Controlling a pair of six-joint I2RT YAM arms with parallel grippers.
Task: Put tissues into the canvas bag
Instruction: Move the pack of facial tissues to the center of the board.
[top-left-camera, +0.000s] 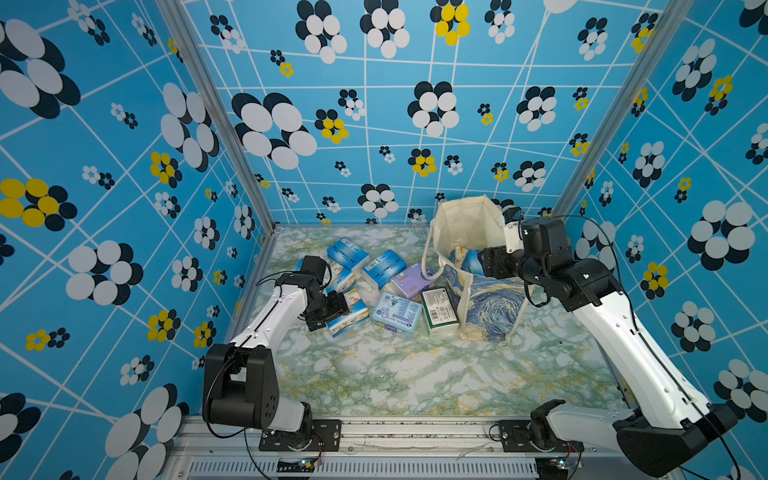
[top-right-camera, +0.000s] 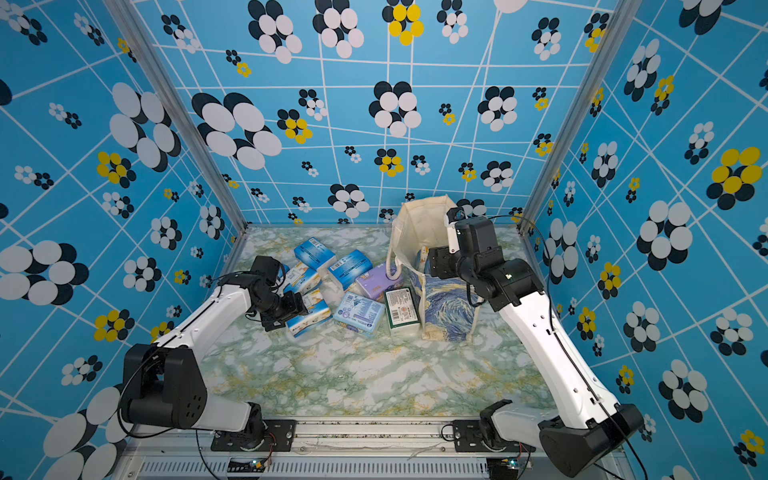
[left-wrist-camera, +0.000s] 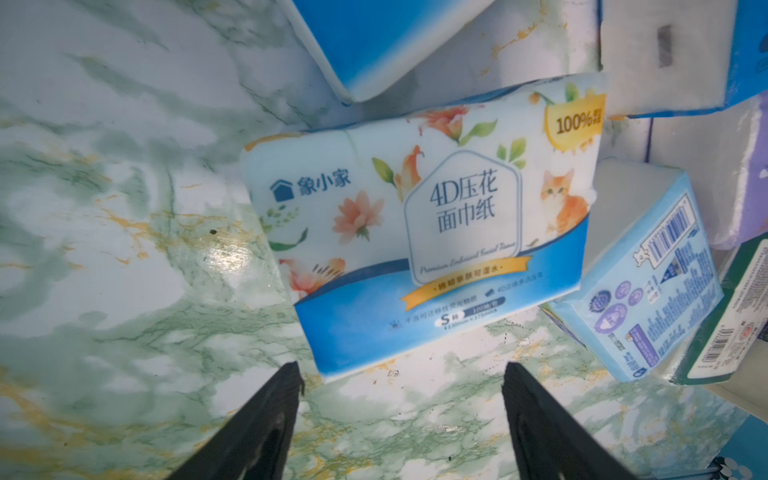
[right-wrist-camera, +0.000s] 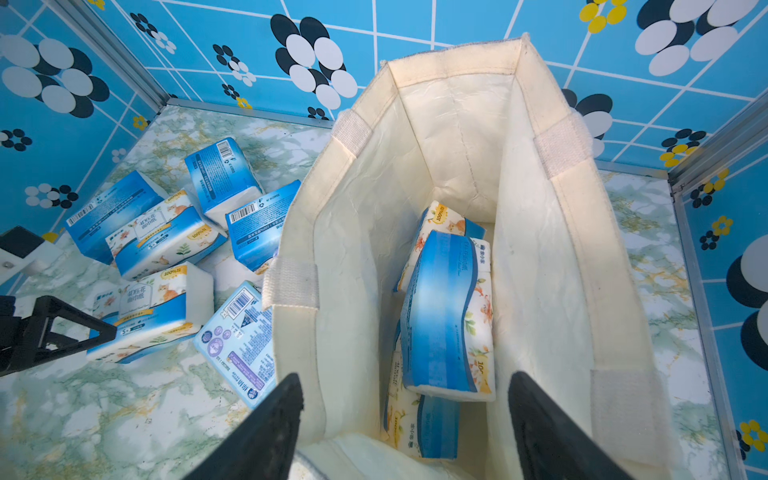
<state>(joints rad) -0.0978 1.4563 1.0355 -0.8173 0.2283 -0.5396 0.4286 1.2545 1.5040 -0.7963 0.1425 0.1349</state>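
The canvas bag (top-left-camera: 490, 309) (top-right-camera: 451, 309) stands upright at the back right, its mouth open. My right gripper (right-wrist-camera: 405, 378) hangs open and empty over that mouth, with white-and-blue tissues (right-wrist-camera: 449, 316) lying inside the bag (right-wrist-camera: 353, 249). More tissues sit in a pile left of the bag: blue packs (top-left-camera: 384, 266), a lilac one (top-left-camera: 411, 282), a pale blue one (top-left-camera: 395, 313) and a green-white one (top-left-camera: 438, 311). My left gripper (left-wrist-camera: 401, 368) is open and empty, low over the table, just short of a white floral pack (left-wrist-camera: 424, 224) (top-left-camera: 351, 318) at the pile's near left.
Patterned blue walls with aluminium posts (top-left-camera: 232, 137) close in the green marble table (top-left-camera: 415, 374) on three sides. The bag's loop handle (top-left-camera: 426, 262) droops onto the lilac pack. Both arm bases sit on the front rail (top-left-camera: 415, 432).
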